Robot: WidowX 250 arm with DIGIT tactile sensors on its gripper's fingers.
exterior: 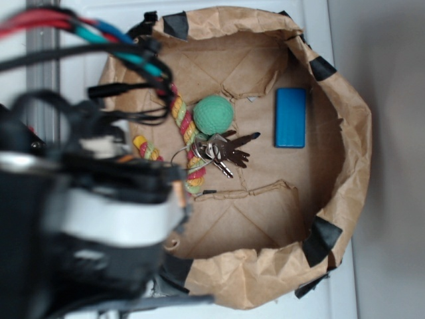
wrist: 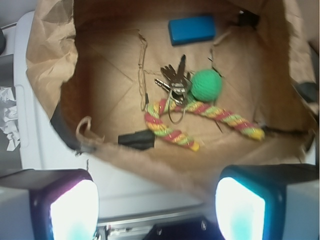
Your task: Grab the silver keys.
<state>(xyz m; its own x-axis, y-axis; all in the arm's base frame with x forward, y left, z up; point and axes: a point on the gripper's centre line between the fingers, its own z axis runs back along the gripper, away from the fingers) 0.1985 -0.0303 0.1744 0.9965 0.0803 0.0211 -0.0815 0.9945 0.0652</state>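
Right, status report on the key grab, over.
Gripper open, empty, outside the paper bag. Silver keys untouched on bag floor. Green ball and rope toy crowd them.

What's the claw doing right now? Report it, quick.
Claw: open, holding nothing, outside the paper bag; silver keys lie untouched inside.

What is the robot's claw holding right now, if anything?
Nothing. The gripper is open and empty, outside the paper bag; the keys lie untouched inside it, by the ball.

white surface [exterior: 372, 279], apparently holding paper bag [exterior: 352, 133]
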